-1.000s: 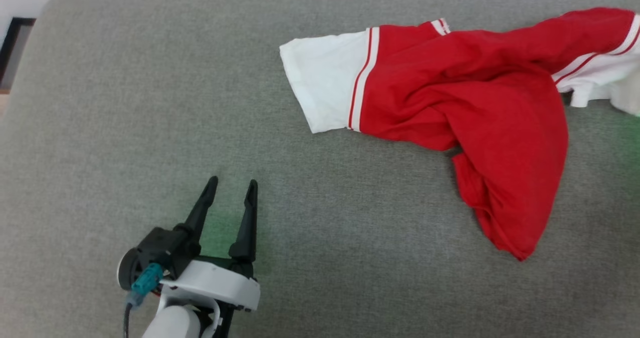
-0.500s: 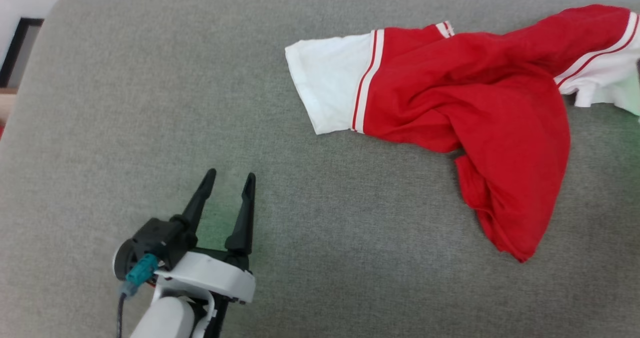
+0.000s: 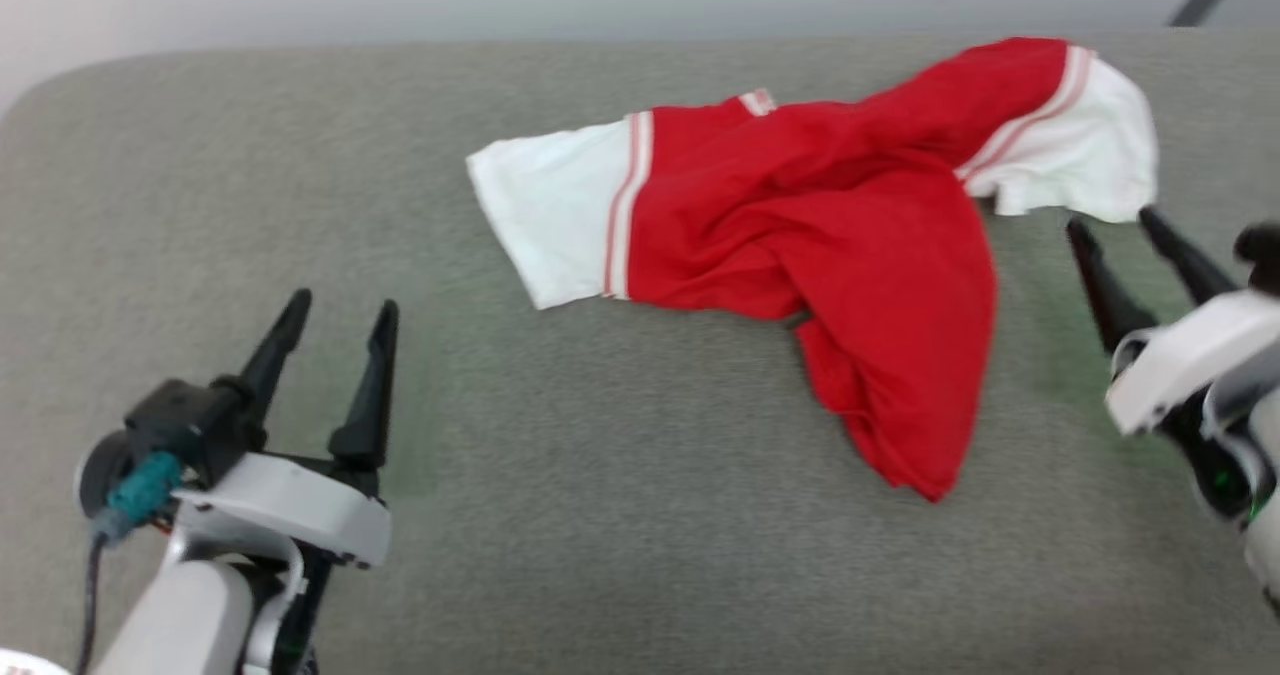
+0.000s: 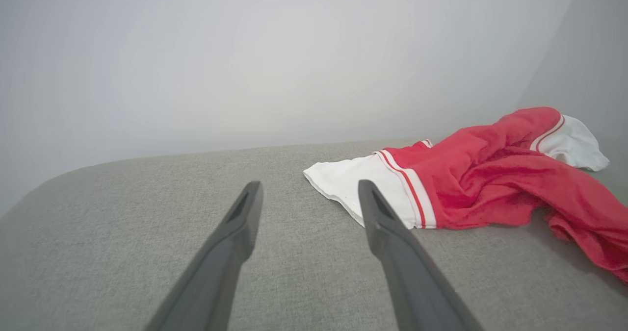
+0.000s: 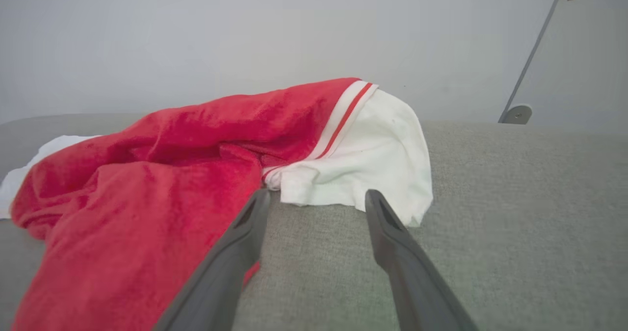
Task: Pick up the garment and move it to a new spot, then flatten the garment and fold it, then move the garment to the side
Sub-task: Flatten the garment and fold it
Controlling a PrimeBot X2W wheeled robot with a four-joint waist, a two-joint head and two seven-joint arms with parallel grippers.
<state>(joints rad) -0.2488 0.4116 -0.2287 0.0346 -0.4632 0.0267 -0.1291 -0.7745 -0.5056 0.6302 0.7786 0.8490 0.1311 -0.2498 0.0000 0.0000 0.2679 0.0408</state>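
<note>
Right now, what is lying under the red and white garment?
The garment lies crumpled on the grey fabric surface, which shows around it. Whatever its folds cover, including its underside, cannot be seen.

left gripper (image 3: 344,305): jaws apart, empty | right gripper (image 3: 1112,220): jaws apart, empty

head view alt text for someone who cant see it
A crumpled red jersey with white sleeves lies on a grey cushion. The left pincer sits open at lower left, apart from it; the right pincer, also open, points at the white sleeve on the right.
</note>
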